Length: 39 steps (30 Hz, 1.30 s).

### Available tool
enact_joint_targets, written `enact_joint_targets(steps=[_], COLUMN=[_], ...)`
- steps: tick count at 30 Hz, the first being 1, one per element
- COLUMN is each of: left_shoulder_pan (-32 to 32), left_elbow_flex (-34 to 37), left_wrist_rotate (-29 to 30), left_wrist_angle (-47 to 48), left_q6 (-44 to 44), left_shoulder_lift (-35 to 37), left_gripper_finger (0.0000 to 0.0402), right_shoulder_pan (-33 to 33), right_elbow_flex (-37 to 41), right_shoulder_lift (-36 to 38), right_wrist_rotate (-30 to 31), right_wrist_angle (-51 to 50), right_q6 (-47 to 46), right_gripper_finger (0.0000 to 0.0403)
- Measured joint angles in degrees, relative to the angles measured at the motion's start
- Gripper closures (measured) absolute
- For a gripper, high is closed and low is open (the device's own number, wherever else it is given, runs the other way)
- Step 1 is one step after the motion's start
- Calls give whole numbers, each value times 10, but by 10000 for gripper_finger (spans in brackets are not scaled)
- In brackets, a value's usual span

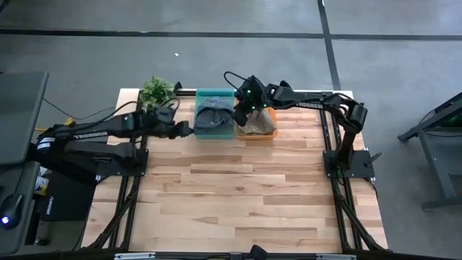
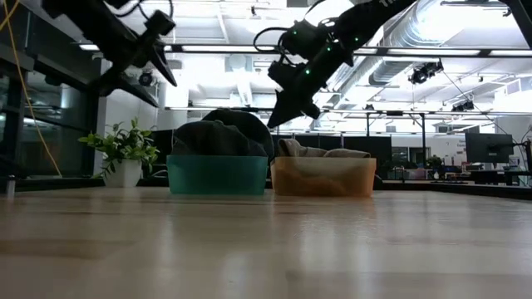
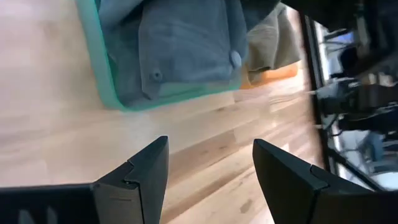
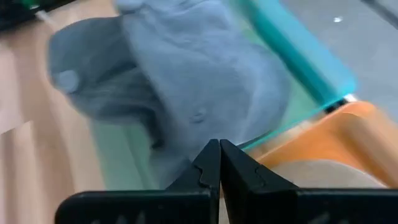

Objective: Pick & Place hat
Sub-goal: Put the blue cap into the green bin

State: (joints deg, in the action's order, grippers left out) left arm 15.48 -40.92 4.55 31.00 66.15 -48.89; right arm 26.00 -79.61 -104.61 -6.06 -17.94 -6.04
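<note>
A teal bin (image 1: pixel 214 132) at the table's far edge holds grey hats (image 1: pixel 214 115), which rise above its rim in the low view (image 2: pixel 218 137). Right of it, an orange bin (image 1: pixel 258 134) holds a beige hat (image 1: pixel 258 123). My right gripper (image 1: pixel 240 108) is shut and empty, in the air above the line between the two bins (image 4: pixel 219 155). The low view shows it clear of the hats (image 2: pixel 280 119). My left gripper (image 1: pixel 186 130) is open and empty, in the air just left of the teal bin (image 3: pixel 208 168).
A small potted plant (image 1: pixel 157 90) stands at the far edge, left of the teal bin. The bare wooden table top (image 1: pixel 238 195) stretches from the bins to the near edge.
</note>
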Motion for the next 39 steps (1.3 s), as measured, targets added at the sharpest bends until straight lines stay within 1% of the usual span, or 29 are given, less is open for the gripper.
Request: enact_joint_targets(steps=[2,4,7,10,13,17,27,32,37,39], left_shoulder_pan=[-31,-64,-108,-144,-171,-200,-239,-246,-246,-246], left_elbow_flex=[18,33,38,42,41,41,41,41,41,41], left_wrist_rotate=[25,49,86,121,143,156,177,181,181,181], left_wrist_angle=[-6,-9,-15,-7,-13,-11,-11,-12,-12,-12], left_q6=[32,59,87,105,119,132,152,156,157,157], left_shoulder_lift=[18,33,46,49,50,49,49,49,49,49], left_gripper_finger=[190,190,190,190,190,190,190,190,190,190], right_shoulder_pan=[1,3,6,5,-4,-19,-32,-35,-46,-51], right_elbow_flex=[1,0,0,0,0,0,-4,-39,-85,-104], right_shoulder_lift=[-3,-4,-16,-33,-54,-69,-77,-74,-74,-74], right_wrist_rotate=[19,21,-1,-30,-43,-46,-48,-57,-33,-27], right_wrist_angle=[13,27,58,63,62,63,60,37,-29,-39], right_q6=[0,-2,-19,-37,-46,-47,-59,-58,-33,-26], right_gripper_finger=[403,403,403,403,403,403,403,403,403,403])
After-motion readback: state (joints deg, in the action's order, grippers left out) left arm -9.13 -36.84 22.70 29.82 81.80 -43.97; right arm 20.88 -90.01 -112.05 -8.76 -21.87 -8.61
